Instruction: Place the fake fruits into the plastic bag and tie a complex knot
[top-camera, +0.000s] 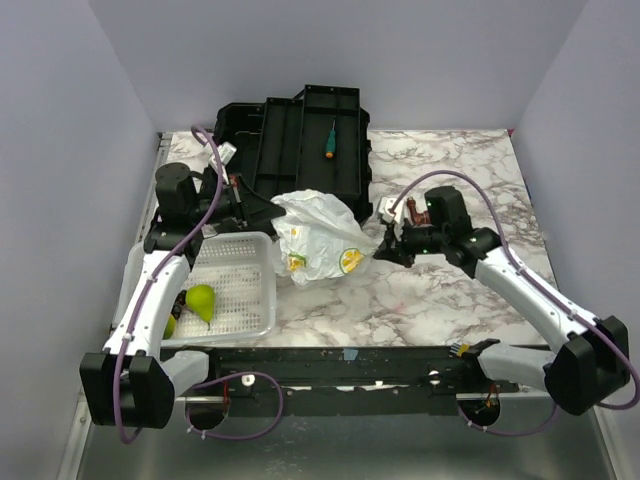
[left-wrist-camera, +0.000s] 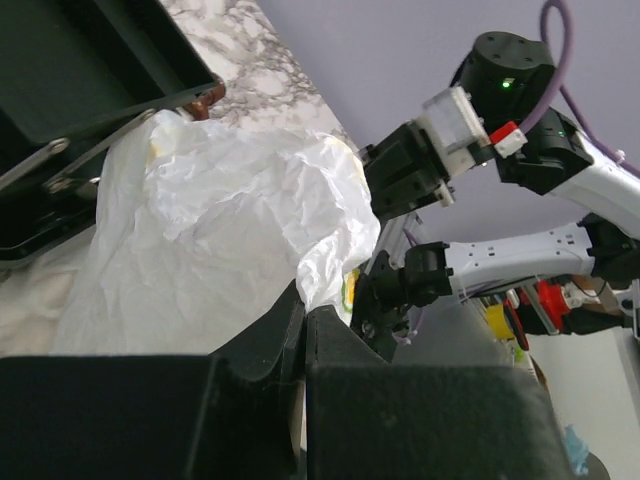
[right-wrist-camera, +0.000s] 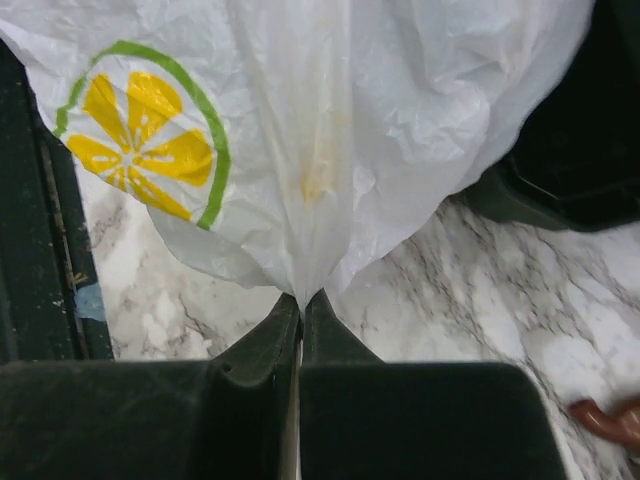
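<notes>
Top view: plastic bag (top-camera: 318, 232) sat mid-table (top-camera: 450, 170), crumpled, just right of the white basket (top-camera: 262, 240) and in front of the black case (top-camera: 300, 150), which had a screwdriver (top-camera: 328, 140) in it. Left gripper (top-camera: 268, 212) was at the bag's left edge, right gripper (top-camera: 380, 250) at its right edge. The bag was stretched between them. One green pear (top-camera: 201, 300) lay in the basket. A second fruit (top-camera: 170, 326) was beside it, half hidden under the left arm. So at least two of the fake fruits weren't bagged.

Left wrist: jaws were together, pinching a fold of bag film right at the tips. Bag billowed up ahead of them. Right arm (left-wrist-camera: 520, 110) was visible beyond it, up against the far side of the bag. Couldn't see inside the bag from here.

Right wrist: jaws were clamped flat on a gathered pleat of the bag, no gap. Lemon print (right-wrist-camera: 140, 140) was up and to the left of the pinch. A faint yellow tint showed through the film above the pinch. Couldn't tell if that was a fruit or print.

Status, my read: early. Both arms had hold of the bag, likely spreading or positioning it. Loading wasn't done and no knot was visible in any view. Left to do: move the basket fruit in, gather the handles, tie.
</notes>
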